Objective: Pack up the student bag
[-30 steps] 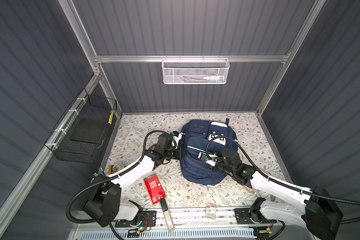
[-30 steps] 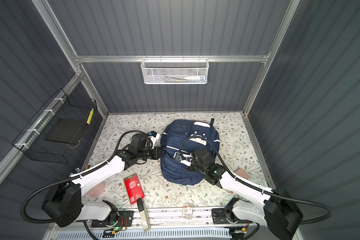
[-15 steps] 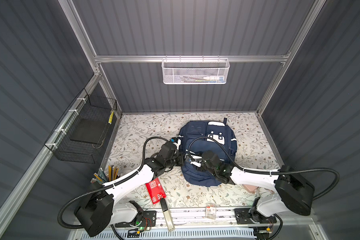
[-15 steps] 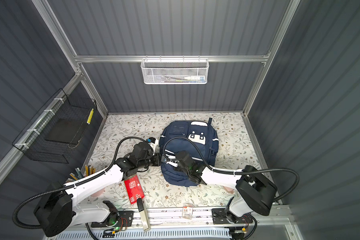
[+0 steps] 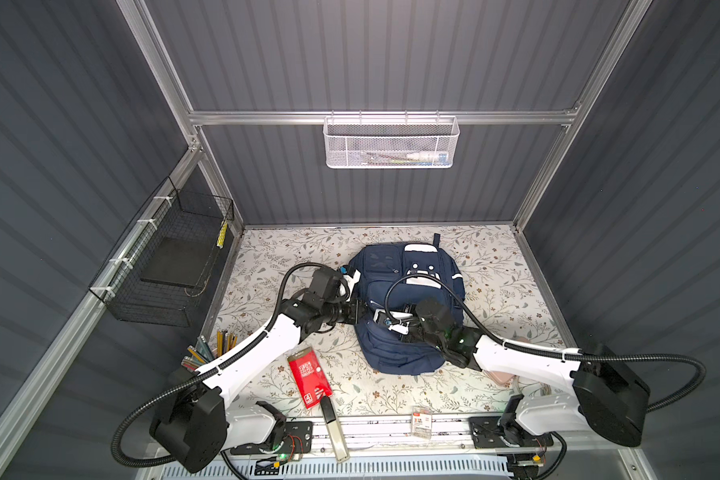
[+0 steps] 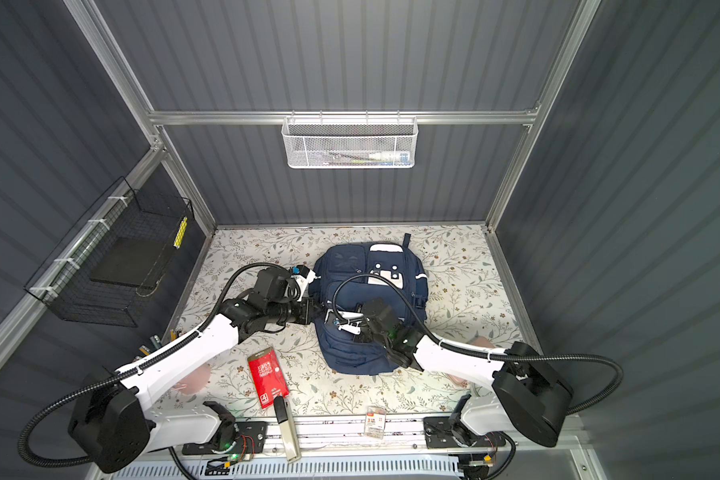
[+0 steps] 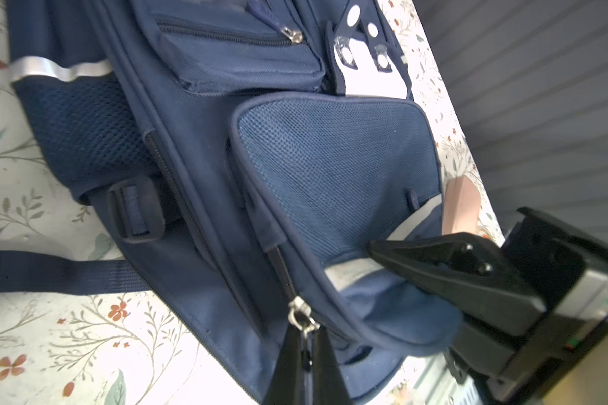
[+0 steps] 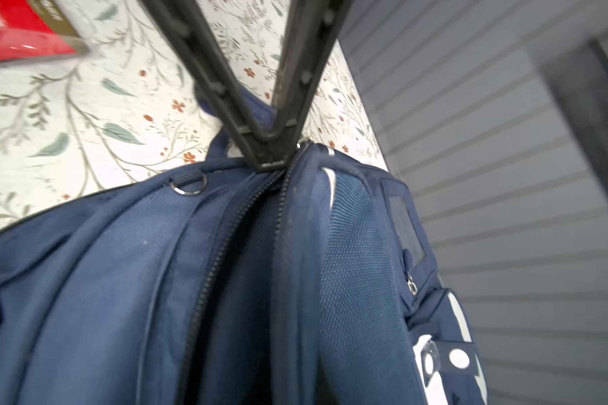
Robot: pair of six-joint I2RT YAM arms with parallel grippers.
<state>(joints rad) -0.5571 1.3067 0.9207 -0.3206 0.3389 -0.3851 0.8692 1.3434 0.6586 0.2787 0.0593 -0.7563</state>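
Well, we find the large navy-blue fabric student bag (image 5: 391, 357) lying flat in the middle of the floral-patterned table (image 5: 495, 270), its white dotted patch (image 5: 422, 272) at the far end. We read no brand on it. Left of the bag's near end lies a flat red packet (image 5: 308, 376). Its white print is too small to read, save what looks like a 4 in a white square.

The left tool (image 7: 306, 338) is pressed together on the silver metal zipper pull (image 7: 299, 315) at the bag's left edge. The right tool (image 8: 269, 159) is also pressed together, its tips at the bag's rim where the open zip (image 8: 225, 263) begins. Whether fabric is caught between them we cannot tell.

A second ago the left tool was at about the same spot on the bag's left side and the right tool lay over the bag's middle. Both now meet near its left edge.
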